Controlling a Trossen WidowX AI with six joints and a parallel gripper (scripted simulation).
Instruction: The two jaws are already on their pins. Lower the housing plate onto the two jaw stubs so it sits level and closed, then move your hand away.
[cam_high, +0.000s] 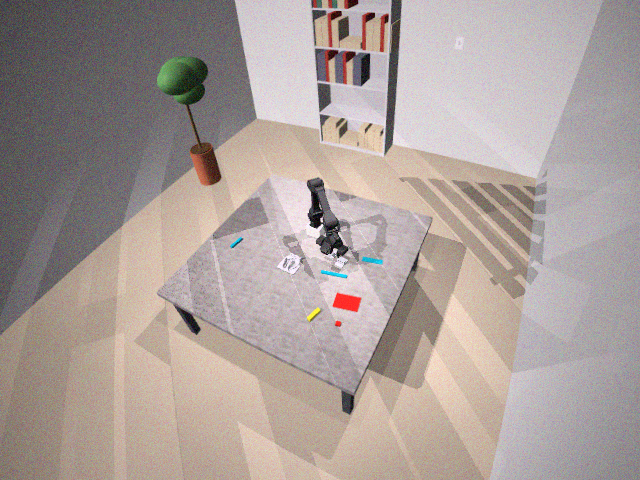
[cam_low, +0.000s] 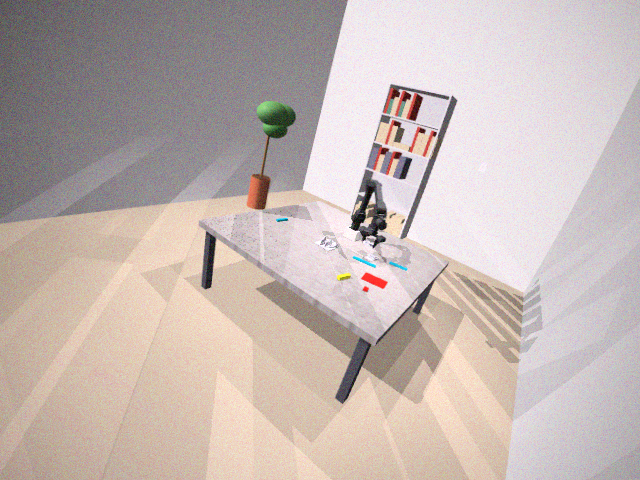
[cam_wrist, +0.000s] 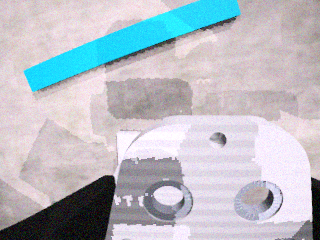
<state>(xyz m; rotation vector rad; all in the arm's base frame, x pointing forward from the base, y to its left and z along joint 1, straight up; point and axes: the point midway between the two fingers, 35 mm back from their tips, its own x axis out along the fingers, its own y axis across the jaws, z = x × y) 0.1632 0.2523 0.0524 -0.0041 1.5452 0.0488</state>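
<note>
My gripper (cam_wrist: 205, 186) is shut on the white housing plate (cam_wrist: 220, 162) (cam_low: 368, 241), one black finger on each side. The plate has two large round holes and one small hole. It is held above the table, over a white piece (cam_high: 340, 262) (cam_low: 372, 257) whose corner shows past the plate's edge in the wrist view (cam_wrist: 127, 141). The white base (cam_high: 281, 265) (cam_low: 321, 242) with the dark jaws stands apart from the gripper, to its left in the top and exterior views. The jaws are too small there to make out their stubs, and the wrist view does not show them.
A cyan bar (cam_high: 333, 273) (cam_low: 363, 261) (cam_wrist: 132, 42) lies just in front of the gripper. A second cyan bar (cam_high: 372, 260) lies to the right, a third (cam_high: 236, 242) far left. A red rectangle (cam_high: 346, 302), a yellow bar (cam_high: 313, 314) and a small red block (cam_high: 338, 323) lie nearer the front.
</note>
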